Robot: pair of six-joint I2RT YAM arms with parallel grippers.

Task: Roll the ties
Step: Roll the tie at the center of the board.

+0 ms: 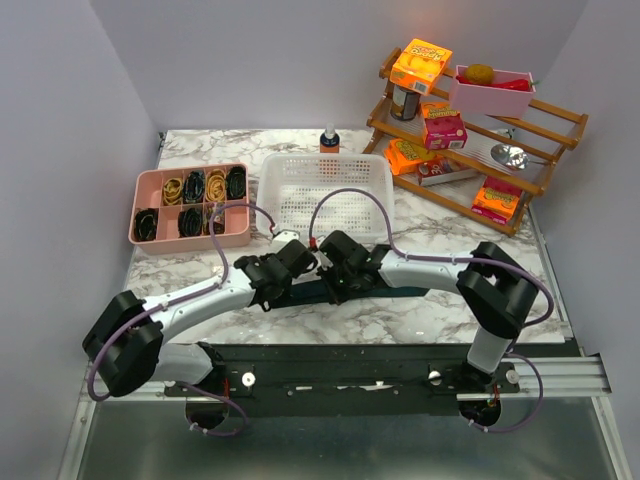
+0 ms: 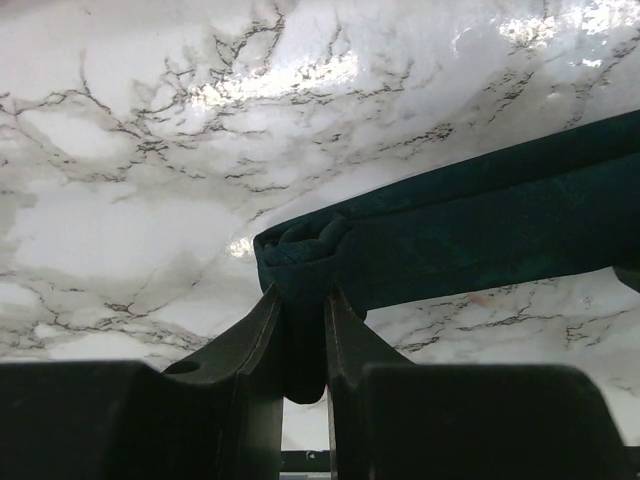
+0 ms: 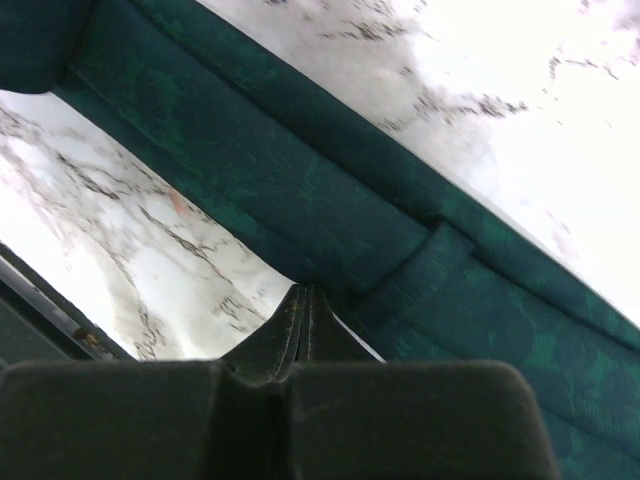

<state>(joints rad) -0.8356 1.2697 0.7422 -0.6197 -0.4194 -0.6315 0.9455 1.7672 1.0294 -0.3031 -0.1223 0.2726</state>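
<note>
I'm pinching the bunched end of the tie (image 2: 480, 225) with the left gripper (image 2: 303, 305) on the marble table (image 2: 150, 150); the right gripper (image 3: 303, 298) is sitting fully closed, tips at the tie's edge.

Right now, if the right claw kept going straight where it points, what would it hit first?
The dark teal tie: it lies across the path of the right gripper, just ahead of its closed tips. Whether they already touch is unclear.

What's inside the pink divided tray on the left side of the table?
The pink divided tray holds coiled dark rolls and tan rolls in its compartments. A lilac cable crosses its lower right part, so what lies there cannot be made out.
</note>
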